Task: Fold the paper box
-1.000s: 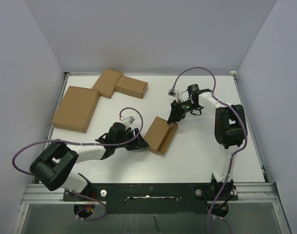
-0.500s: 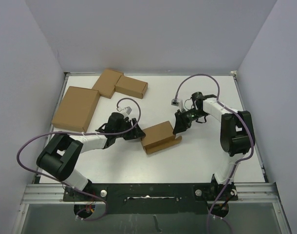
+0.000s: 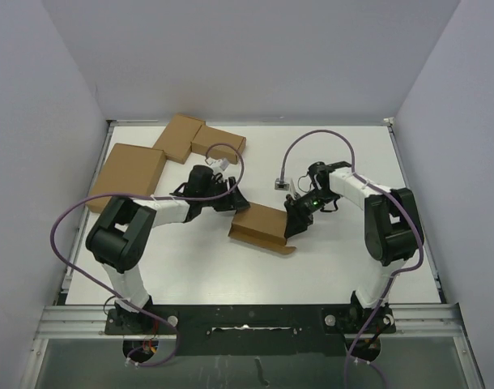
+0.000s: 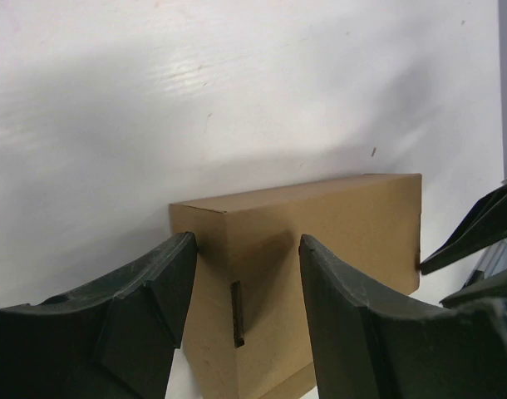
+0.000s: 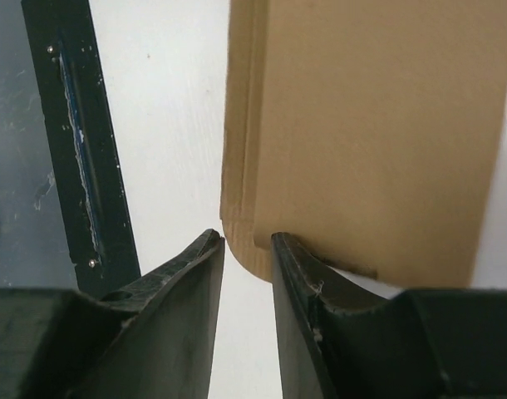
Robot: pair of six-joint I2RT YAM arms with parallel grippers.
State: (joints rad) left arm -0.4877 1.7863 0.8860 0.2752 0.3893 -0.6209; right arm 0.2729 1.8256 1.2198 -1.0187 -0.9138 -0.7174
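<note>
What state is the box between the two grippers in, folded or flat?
Mostly folded: the box stands as a closed block in the left wrist view, with one flap apparently sticking out.

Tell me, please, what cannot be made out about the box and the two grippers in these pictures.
- Right wrist view: whether the right gripper pinches the box edge; its own finger covers that corner.
- Top view: where the left gripper meets the box; the contact is too small, and the gripper overlaps it.
- Left wrist view: the box's bottom, cut off by the picture's lower edge.
</note>
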